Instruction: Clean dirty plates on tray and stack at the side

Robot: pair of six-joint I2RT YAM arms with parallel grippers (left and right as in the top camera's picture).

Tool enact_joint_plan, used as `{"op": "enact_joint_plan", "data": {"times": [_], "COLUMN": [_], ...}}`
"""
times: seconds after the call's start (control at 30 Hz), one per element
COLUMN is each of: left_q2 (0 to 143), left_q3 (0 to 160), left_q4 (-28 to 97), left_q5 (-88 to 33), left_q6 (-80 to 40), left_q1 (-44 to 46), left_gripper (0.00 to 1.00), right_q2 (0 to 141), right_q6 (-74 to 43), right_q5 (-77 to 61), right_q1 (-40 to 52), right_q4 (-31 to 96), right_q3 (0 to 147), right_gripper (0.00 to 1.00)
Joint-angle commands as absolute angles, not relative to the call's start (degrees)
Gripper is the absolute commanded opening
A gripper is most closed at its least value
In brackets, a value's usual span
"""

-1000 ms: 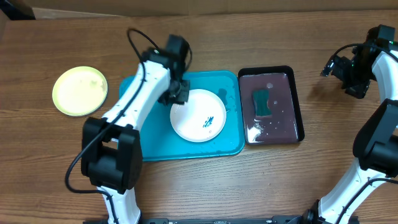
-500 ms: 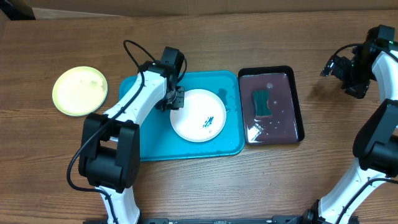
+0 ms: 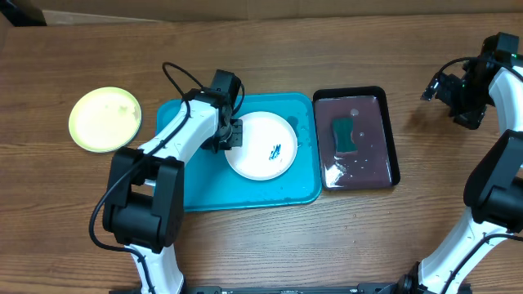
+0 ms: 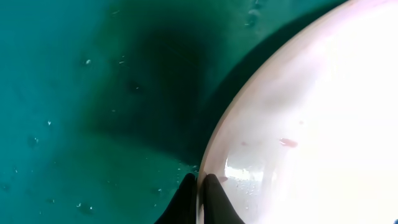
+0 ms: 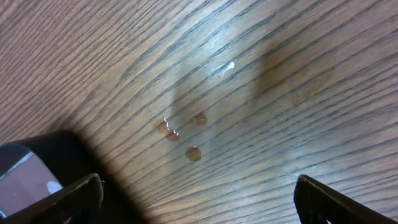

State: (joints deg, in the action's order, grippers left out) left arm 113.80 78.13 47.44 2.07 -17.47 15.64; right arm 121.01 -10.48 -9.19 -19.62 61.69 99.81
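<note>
The left gripper (image 4: 200,196) is pinched shut on the left rim of the white plate (image 3: 263,147); in the left wrist view its two dark fingertips (image 4: 214,198) meet over the thin pale edge, one on each side, with a few beads of water on the plate just inside them. A dark shadow lies on the tray surface beside that rim; whether the edge is lifted clear cannot be told. The plate carries a small teal smear (image 3: 274,152) right of its middle and sits in the upper middle of the turquoise tray (image 3: 196,184), well inside the tray's low rim. To the left of the tray, apart from it on the wooden table (image 3: 270,249), rests the yellow-green plate (image 3: 105,119), flat, and no mark shows on it from overhead. Just beside the right edge of the turquoise tray stands the smaller black tray (image 3: 393,139), its dark bottom wet, with a teal sponge (image 3: 343,133) lying in its upper half. Far to the right, well apart from both trays, the right gripper (image 5: 199,199) hangs over bare wood with its fingers spread wide and nothing between them; a few small droplets (image 5: 193,153) glisten on the table below it.
</note>
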Motion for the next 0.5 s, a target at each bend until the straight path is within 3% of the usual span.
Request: {"op": "enact_joint_plan", "data": {"times": [0.0,0.27,0.37,0.47], "left_q2": [113.8,113.8,113.8,113.8], "left_q3": [77.8,77.8,77.8,77.8], "left_q4": [47.6,48.8,48.6,48.5], "left_q5": [-3.2,-7.6,-7.6,-7.5], "left_q6": [-22.1,-20.2,-20.4,-21.2], "left_q1": [11.0,6.8,6.8,6.8], "left_gripper": [0.04,0.04,0.13,0.15], "right_q2": [119.7,119.7,119.7,119.7], "right_q6": [-10.5,-10.5,-10.5,-10.5], "right_q5": [-9.5,-9.5,-9.5,-9.5], "right_q1": [-19.6,-19.6,-19.6,-19.6], "right_q4": [61.5,61.5,61.5,61.5], "right_q3": [101.3,101.3,101.3,101.3], "right_gripper": [1.0,1.0,1.0,1.0]}}
